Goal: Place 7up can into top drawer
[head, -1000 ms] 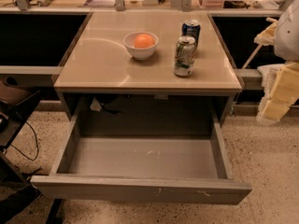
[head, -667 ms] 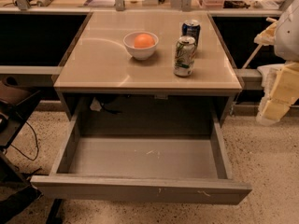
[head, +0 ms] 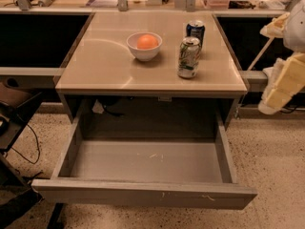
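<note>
Only the hand has shifted slightly over the last second. The 7up can point(head: 189, 57) stands upright at the same spot on the right half of the counter point(head: 100, 63), a little above and right of the frame's centre, with nothing touching it. The hand point(head: 281, 85) hangs at the far right edge of the frame, level with the counter's front edge and off to its side, well apart from the can. It has moved slightly but is still there. Only pale yellowish and white parts of it show against the dark background, and whether it is spread or pressed together cannot be told.

The top drawer point(head: 147, 161) fills the lower half of the frame. It is pulled fully out, and its grey floor is bare apart from a few light scuffs.

Just above the can, toward the upper right, is a dark blue can point(head: 195, 31), close to it but apparently not touching. To the left sits a white bowl point(head: 144, 49) holding an orange point(head: 147, 41).

With the hand just starting to move, the task looks to be at its very start. The drawer is already open to receive the can, so reaching for and grasping the can appears to be the step in hand. The blue can is close behind, so an approach from the front or right would likely be safest.
</note>
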Action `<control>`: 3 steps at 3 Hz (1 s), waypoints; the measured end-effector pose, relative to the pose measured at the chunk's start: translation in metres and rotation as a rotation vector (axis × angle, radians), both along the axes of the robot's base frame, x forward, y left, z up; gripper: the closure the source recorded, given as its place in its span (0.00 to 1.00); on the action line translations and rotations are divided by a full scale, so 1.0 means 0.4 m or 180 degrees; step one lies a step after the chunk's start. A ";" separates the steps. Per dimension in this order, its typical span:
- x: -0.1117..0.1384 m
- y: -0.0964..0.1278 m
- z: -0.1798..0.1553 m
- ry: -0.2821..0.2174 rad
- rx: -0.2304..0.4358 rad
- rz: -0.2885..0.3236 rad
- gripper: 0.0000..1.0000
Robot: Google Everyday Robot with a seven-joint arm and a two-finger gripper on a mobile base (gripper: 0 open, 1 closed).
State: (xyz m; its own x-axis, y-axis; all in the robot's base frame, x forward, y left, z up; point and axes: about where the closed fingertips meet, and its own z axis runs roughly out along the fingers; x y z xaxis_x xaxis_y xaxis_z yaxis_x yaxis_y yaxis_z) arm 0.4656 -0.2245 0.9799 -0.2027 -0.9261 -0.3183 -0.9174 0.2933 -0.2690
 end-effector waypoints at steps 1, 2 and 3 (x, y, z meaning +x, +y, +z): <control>0.069 -0.018 0.005 -0.0134 0.0433 -0.0034 0.00; 0.131 -0.055 -0.014 -0.0191 0.1005 -0.0162 0.00; 0.131 -0.055 -0.014 -0.0192 0.1001 -0.0162 0.00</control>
State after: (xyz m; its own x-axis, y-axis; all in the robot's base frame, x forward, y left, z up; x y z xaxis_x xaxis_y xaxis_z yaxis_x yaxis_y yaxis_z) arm 0.5180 -0.2465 0.9743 -0.2182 -0.7696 -0.6001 -0.8846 0.4157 -0.2115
